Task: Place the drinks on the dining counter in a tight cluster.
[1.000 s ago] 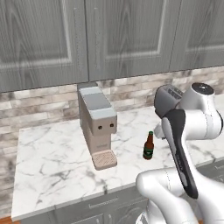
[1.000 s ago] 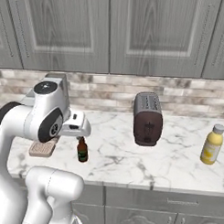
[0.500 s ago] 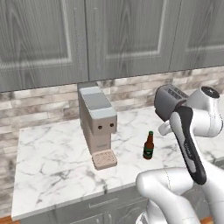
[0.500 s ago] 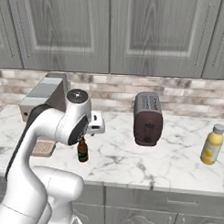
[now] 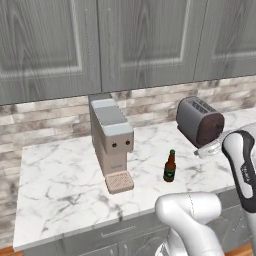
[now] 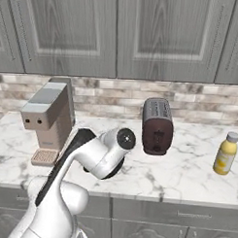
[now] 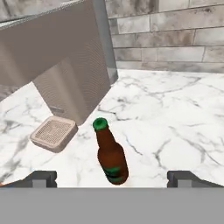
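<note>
Yellow juice bottle (image 6: 225, 153) upright, well right of toaster (image 6: 156, 125).

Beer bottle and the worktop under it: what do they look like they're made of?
Beer bottle: looks like dark brown glass, glossy, with a green cap and green label band; glass or plastic can't be told from a render. Worktop: white stone with grey veins, probably polished marble, smooth and flat. The open tool is short of the bottle, not touching it.

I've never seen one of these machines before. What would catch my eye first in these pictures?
Probably the big white robot arm curling up in front of the marble counter. Next, the small brown beer bottle standing upright right before its open gripper, beside the beige coffee machine. Further right stand a dark toaster and a yellow juice bottle.
</note>
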